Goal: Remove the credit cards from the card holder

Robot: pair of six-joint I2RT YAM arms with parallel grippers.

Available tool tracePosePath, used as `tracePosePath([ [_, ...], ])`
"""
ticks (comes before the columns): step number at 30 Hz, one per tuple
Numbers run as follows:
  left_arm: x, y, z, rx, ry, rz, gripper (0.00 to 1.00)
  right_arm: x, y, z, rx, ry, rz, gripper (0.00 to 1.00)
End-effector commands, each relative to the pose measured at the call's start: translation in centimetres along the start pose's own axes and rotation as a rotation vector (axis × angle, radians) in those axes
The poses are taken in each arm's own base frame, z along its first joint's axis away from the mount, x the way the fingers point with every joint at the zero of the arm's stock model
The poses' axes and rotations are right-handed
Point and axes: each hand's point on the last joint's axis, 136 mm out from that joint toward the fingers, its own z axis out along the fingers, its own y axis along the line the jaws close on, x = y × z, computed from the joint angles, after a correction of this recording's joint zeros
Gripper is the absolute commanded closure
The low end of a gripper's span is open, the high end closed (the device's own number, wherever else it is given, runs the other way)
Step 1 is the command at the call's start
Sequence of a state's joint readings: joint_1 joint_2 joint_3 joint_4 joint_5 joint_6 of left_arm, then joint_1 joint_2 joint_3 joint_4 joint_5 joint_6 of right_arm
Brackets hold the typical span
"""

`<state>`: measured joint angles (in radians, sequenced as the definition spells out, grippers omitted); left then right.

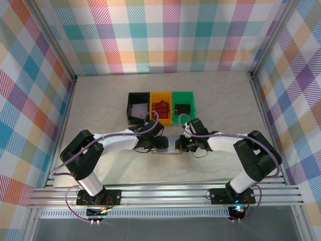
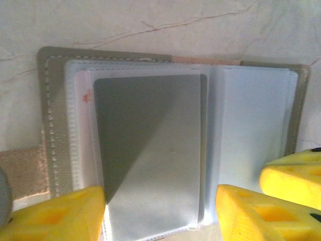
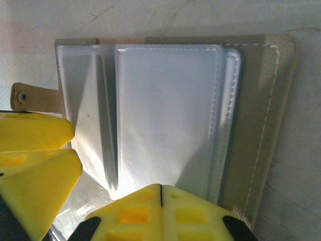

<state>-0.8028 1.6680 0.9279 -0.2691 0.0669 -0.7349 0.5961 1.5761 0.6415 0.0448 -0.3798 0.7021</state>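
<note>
Between the two claws, one card holder [image 2: 55,125] lies open on the bench [image 1: 100,100], with one grey credit card [image 2: 150,150] in a clear sleeve. The left claw [image 2: 160,213] stands partly open astride that sleeve; whether it touches, I cannot tell. The right claw [image 3: 160,196] is closed, its tips at the sleeve's edge. Beyond stand three bins: black bin [image 1: 139,94], yellow bin [image 1: 161,93] and green bin [image 1: 183,93]. Several red credit cards lie in the yellow bin.

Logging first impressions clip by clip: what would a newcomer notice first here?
The left arm and right arm meet mid-table over the open card holder, a grey card in one clear sleeve. Behind stand a black bin, a yellow bin holding several red cards, and a green bin.
</note>
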Motion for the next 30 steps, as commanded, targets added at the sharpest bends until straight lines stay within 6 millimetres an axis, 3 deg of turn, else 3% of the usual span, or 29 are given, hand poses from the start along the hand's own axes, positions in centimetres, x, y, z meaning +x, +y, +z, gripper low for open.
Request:
tracePosePath([
  [1, -0.2, 1.2, -0.9, -0.091, -0.009, 0.039, 0.39, -0.2, 0.7, 0.1, -0.019, 0.003, -0.005, 1.00],
  [8, -0.4, 1.4, -1.1, -0.120, -0.009, 0.060, 0.39, -0.2, 0.7, 0.1, -0.018, 0.002, -0.005, 1.00],
  [20, 0.0, 0.2, -0.2, -0.108, 0.016, 0.081, 0.39, -0.3, 0.7, 0.1, -0.017, 0.002, -0.006, 1.00],
  [30, 0.2, 0.9, -0.2, -0.159, 0.023, 0.102, 0.39, -0.2, 0.7, 0.1, -0.017, 0.002, -0.010, 1.00],
])
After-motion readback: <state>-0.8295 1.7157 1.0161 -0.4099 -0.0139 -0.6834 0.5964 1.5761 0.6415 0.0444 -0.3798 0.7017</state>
